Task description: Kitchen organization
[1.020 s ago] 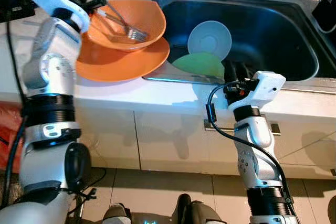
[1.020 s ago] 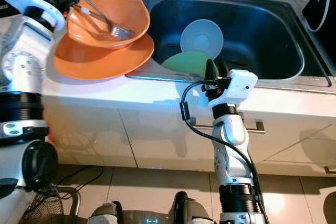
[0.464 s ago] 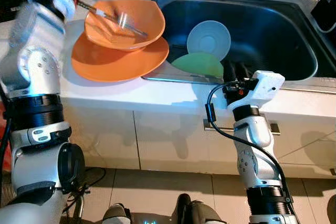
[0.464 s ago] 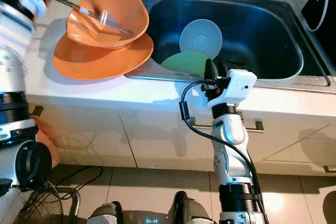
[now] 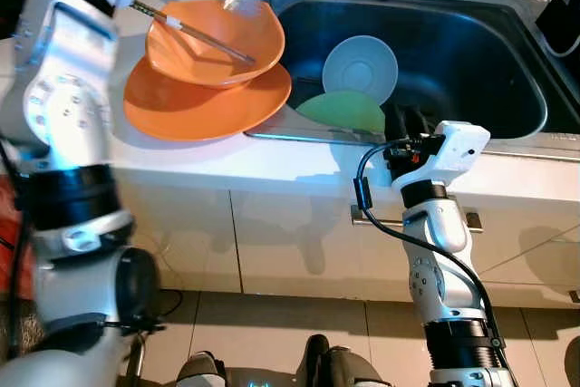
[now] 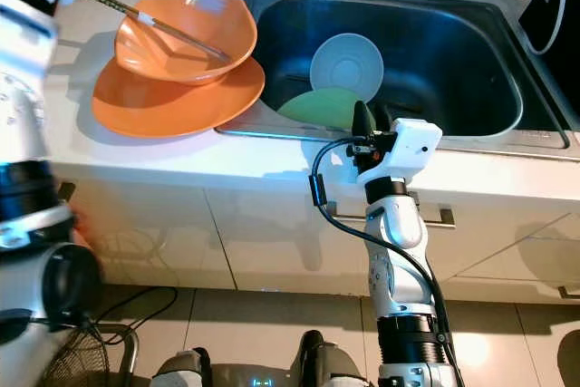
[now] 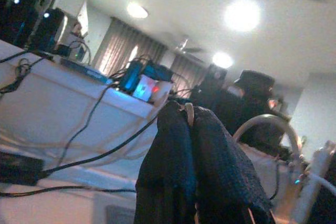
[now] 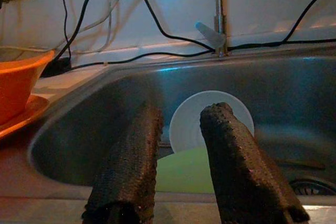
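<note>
Two grippers: one parked at the sink edge, one raised at the far left.
Right gripper: near, at the front rim of the sink; fingers apart with nothing between them, touching nothing; aimed into the basin, probably lined up to reach for a dish.
Green plate: inside the sink by the front wall, just beyond the right gripper's fingertips; lies flat or slightly tilted, cannot tell which.
White bowl: inside the sink, propped on edge behind the green plate and touching it; likely leaning on the plate to stand.
Orange plate: on the counter left of the sink, its right edge overhanging the sink rim.
Orange bowl: stacked on the orange plate, tilted.
Utensil: thin rod slanting into the orange bowl, blurred; its upper end runs toward the left arm.
Left gripper: far left, raised; fingers pressed together, what they pinch cannot be made out.
</note>
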### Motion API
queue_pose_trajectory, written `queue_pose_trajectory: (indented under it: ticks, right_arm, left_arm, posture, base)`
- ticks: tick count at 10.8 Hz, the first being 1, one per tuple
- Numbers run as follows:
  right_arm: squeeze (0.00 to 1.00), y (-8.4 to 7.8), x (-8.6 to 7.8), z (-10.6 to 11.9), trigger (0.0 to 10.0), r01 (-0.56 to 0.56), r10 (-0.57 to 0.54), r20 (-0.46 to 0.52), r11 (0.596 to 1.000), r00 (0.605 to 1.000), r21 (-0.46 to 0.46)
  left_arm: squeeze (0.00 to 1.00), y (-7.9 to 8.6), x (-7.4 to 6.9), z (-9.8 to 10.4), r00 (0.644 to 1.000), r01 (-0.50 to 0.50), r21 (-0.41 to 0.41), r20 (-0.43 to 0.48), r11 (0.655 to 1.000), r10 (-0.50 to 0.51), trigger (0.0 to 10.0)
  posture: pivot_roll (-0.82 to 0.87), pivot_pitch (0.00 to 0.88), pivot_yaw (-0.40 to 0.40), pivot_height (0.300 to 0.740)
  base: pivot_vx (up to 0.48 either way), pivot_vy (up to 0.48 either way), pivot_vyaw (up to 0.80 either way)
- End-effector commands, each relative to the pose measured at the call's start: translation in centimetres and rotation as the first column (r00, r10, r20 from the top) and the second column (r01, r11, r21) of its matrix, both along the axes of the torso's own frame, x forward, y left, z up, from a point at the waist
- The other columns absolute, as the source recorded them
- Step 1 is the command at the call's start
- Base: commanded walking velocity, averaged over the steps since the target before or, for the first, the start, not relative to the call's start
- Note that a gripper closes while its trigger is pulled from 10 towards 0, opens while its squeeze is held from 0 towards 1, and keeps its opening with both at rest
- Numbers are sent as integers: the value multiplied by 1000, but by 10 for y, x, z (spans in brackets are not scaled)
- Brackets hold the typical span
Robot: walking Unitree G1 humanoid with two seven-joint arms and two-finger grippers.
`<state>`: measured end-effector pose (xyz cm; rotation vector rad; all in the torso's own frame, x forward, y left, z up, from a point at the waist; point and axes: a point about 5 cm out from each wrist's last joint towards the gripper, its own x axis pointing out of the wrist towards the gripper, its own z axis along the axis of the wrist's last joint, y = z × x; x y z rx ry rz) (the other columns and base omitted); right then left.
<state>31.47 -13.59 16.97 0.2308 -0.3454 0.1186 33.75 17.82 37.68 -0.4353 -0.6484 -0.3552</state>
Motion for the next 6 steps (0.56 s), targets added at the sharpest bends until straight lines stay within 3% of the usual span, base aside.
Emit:
queue_pose_trajectory:
  ticks: [1,2,6]
  right_arm:
    - [0,0,1,-7,10000,-2,2,-35,1000,999,-1]
    - [0,0,1,-7,10000,-3,3,-35,1000,999,-1]
    - [0,1,1,-8,10000,-1,1,-32,1000,1000,6]
  left_arm:
    - [0,-8,-4,0,999,31,-6,26,999,-31,10000]
    - [0,-24,-5,-7,994,100,-67,42,993,-97,10000]
    - [0,-55,1,-35,969,244,-181,1,953,-248,10000]
  posture:
    - [115,184,-61,740]
    - [115,183,-61,740]
    - [106,171,-52,740]
  base:
    - [0,0,0]
    - [0,0,0]
    - [0,0,0]
